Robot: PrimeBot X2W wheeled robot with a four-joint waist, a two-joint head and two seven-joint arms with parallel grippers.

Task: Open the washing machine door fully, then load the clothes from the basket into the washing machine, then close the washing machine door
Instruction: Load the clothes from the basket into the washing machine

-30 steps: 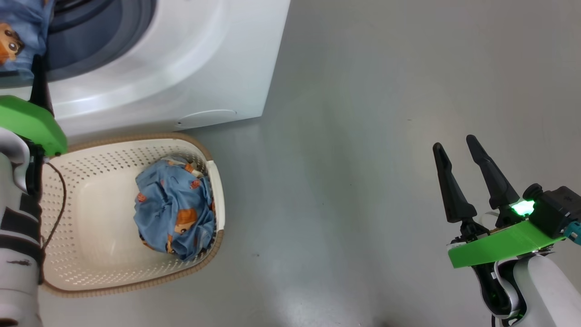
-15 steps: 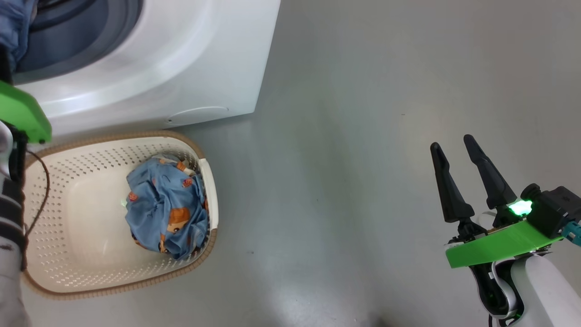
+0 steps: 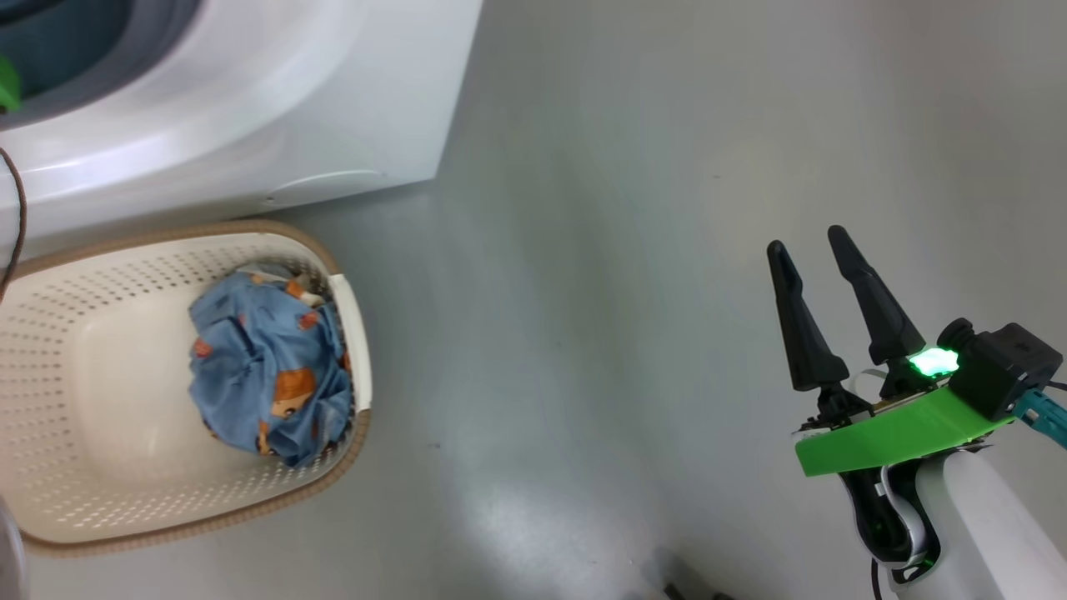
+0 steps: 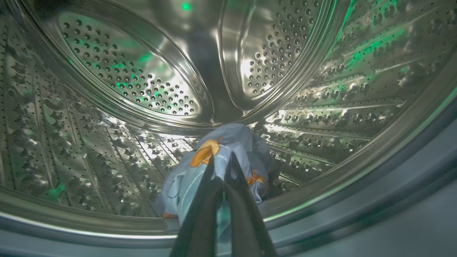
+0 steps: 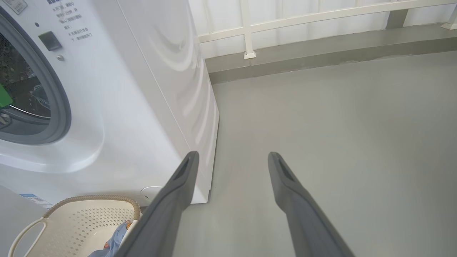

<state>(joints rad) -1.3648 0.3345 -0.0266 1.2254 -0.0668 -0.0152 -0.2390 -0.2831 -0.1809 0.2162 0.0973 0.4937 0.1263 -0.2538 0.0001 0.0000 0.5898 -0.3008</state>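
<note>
No wording can be read with certainty. On the washing machine (image 5: 125,89), towards eleven o'clock in the right wrist view, a small sticker (image 5: 14,5) and short lines of grey print (image 5: 71,23) sit above a dark square (image 5: 50,41), all too small to make out. At eight o'clock, low on its front, a blue-edged label (image 5: 34,200) is equally illegible.
</note>
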